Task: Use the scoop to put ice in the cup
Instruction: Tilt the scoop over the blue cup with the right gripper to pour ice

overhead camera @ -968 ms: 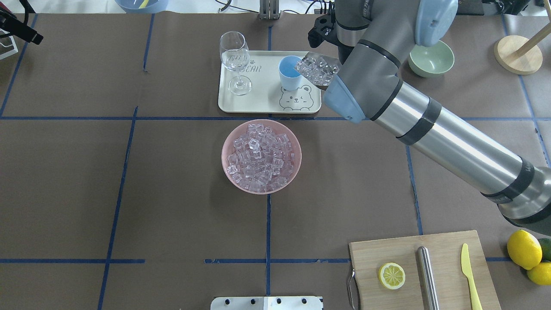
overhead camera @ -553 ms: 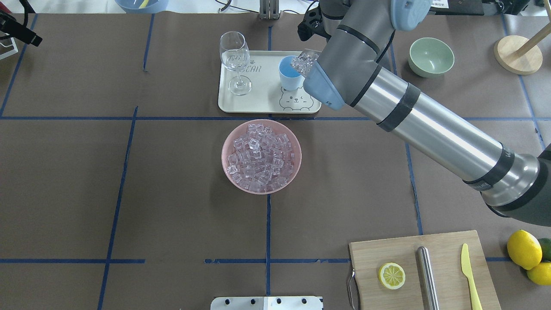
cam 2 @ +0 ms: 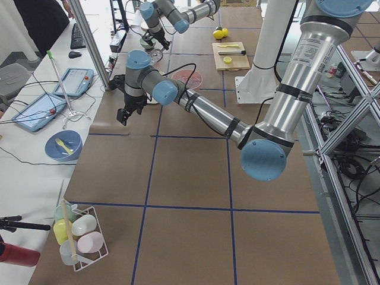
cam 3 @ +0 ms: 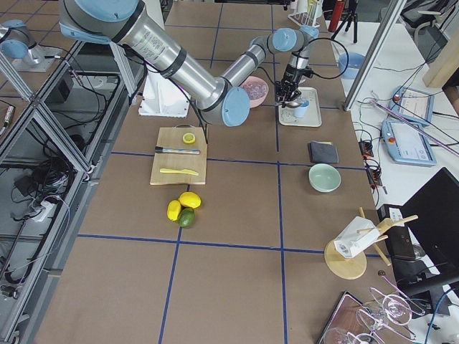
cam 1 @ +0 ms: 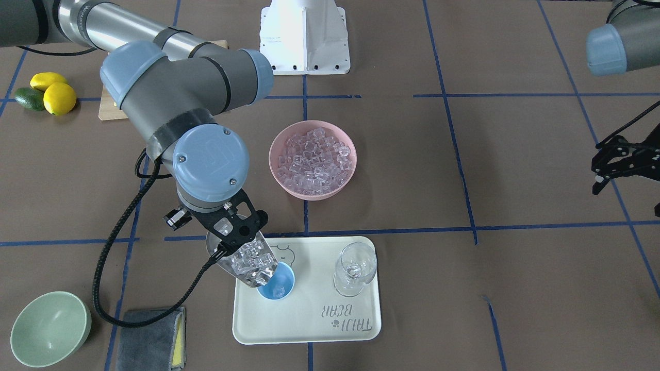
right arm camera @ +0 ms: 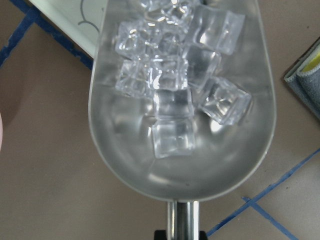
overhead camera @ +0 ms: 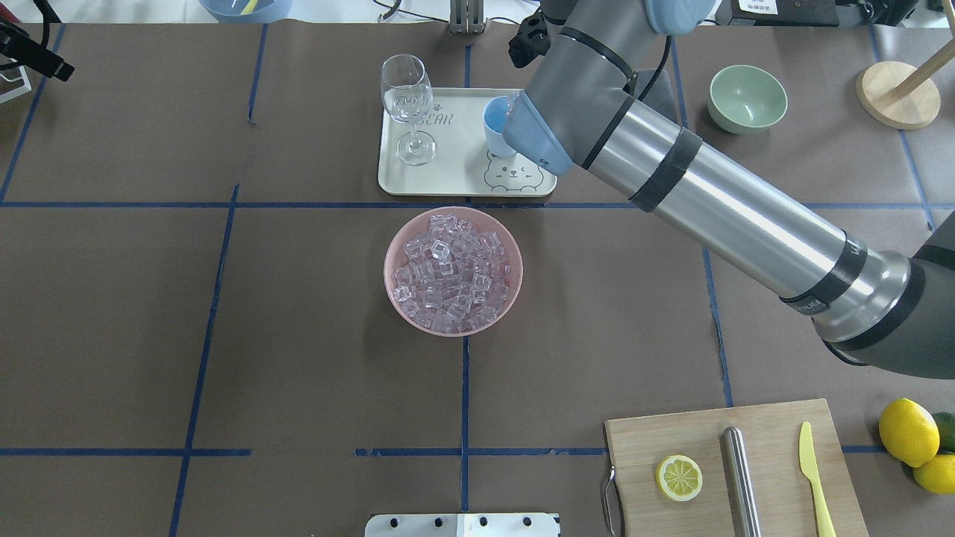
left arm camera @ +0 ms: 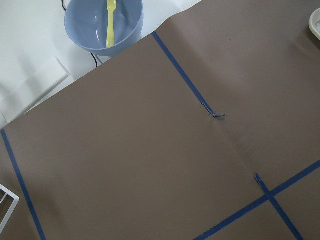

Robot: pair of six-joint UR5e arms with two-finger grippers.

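The scoop is being swung in and tipped. A second ago it was seen level and just beside the cup, with its load in plain sight from overhead. Now it is hidden under the right arm in that view. From the front its lip is seen hanging over the near rim of the cup, slanted downward.

The scoop's handle is clamped in the right end effector, with the trough stretched out ahead of the fingers and the cup just past its tip. The ice is seen from the wrist camera bunched toward the far lip of the trough, so the slide appears to be starting. A pale glint is caught inside the cup, perhaps a first cube, but it is too small to tell.

The pour is therefore judged to be under way rather than done, since most of the load is seen in the scoop. The cup is carried on the tray, on the worktop. The bowl of spare ice is left well behind the end effector.

The left end effector is parked far off to the side, its fingers apparently spread and empty.
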